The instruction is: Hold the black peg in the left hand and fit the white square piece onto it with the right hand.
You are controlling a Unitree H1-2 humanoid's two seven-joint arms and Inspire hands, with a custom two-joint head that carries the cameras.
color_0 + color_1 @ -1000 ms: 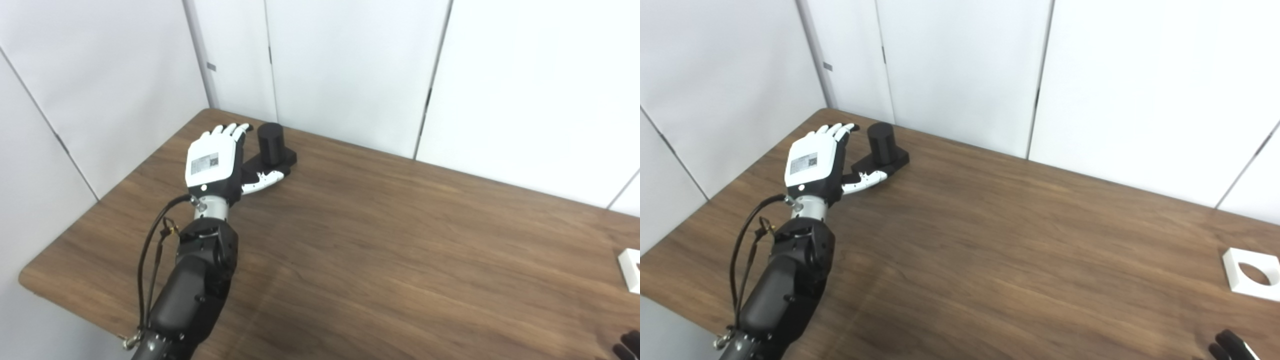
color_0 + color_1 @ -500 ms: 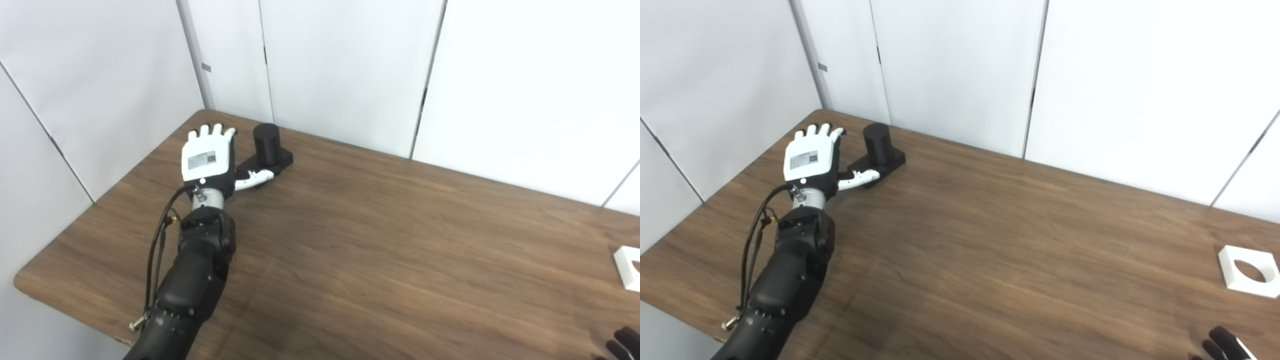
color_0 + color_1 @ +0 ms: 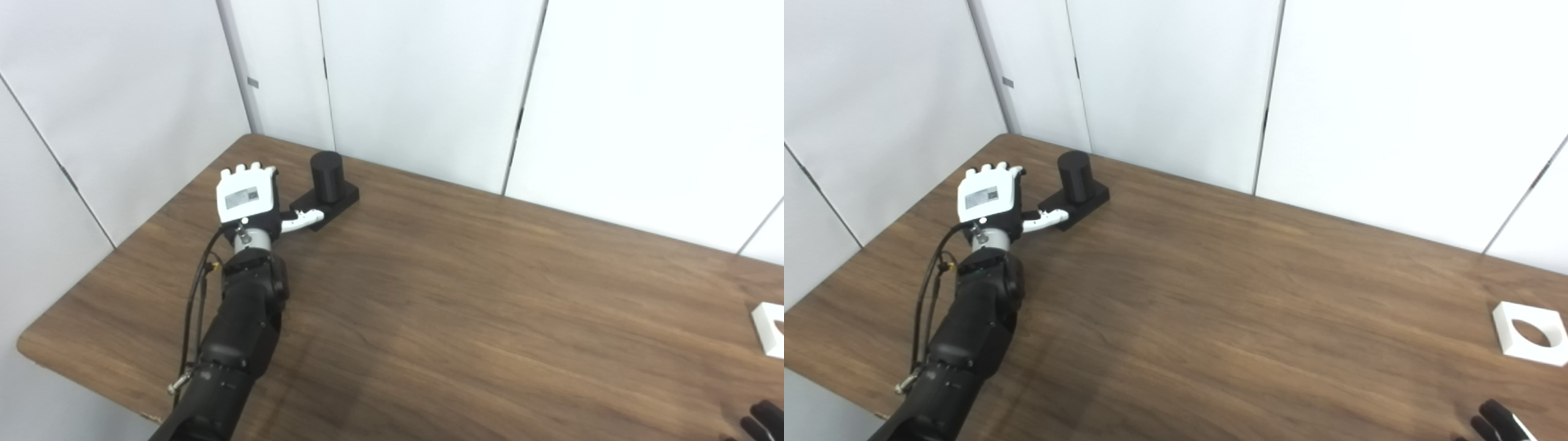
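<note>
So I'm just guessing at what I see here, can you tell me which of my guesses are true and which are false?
1. The left hand is already gripping the black peg. False: it is open beside the peg, with only the thumb reaching toward the peg's base.
2. The black peg stands upright on a flat black base. True.
3. The white square piece is fitted on the peg. False: it lies on the table at the far right.
4. The white square piece has a round hole. True.
5. The right hand is lifting the white piece. False: only its dark fingers show at the bottom edge, away from it.
</note>
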